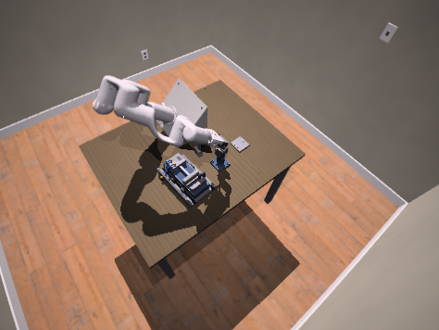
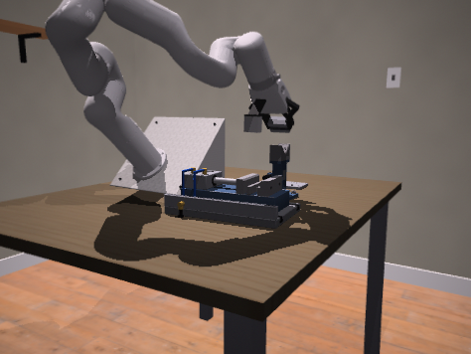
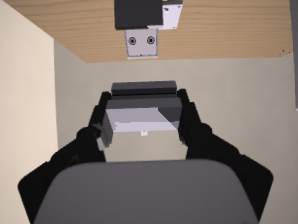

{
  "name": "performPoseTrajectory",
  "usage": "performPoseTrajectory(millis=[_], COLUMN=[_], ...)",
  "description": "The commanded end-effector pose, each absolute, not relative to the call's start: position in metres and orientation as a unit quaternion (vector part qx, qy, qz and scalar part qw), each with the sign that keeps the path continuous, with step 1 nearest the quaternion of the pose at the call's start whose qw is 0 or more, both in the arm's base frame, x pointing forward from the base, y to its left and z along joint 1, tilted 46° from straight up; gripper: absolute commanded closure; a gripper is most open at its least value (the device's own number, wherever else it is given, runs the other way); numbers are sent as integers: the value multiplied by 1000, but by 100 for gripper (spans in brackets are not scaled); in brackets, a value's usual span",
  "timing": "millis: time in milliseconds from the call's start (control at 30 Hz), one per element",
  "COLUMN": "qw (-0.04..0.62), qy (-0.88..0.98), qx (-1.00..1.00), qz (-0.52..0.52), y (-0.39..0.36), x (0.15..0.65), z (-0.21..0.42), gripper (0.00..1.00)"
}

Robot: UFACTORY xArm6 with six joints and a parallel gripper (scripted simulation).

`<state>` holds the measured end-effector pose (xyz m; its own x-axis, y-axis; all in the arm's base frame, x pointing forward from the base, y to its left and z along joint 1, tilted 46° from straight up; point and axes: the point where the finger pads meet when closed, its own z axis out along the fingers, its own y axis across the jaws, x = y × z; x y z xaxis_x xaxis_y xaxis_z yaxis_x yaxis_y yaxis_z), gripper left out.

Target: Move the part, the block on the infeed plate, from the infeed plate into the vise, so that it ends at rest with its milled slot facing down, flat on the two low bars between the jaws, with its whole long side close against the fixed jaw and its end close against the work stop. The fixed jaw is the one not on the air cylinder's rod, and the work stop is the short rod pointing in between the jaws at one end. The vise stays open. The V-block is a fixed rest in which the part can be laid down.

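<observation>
Part (image 2: 252, 122), a grey block, hangs in the air above the V-block (image 2: 279, 155), clamped between the black fingers of the pincer (image 2: 276, 120). Its far end shows between the fingers in the wrist view, and its milled slot cannot be made out. Below, the vise (image 2: 234, 196) sits open on the worktop (image 2: 308, 234), partly hiding the infeed plate (image 1: 240, 144) in the exterior view.
</observation>
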<state>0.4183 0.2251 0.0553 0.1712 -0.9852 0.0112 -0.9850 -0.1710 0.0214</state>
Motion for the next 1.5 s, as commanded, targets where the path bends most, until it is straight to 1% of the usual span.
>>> performPoseTrajectory(millis=[0, 1467], qw=[10, 10], qy=[-643, -643], qx=[766, 766], qz=[-2, -2], y=[224, 195], x=[419, 424], z=[55, 25], gripper=[100, 100])
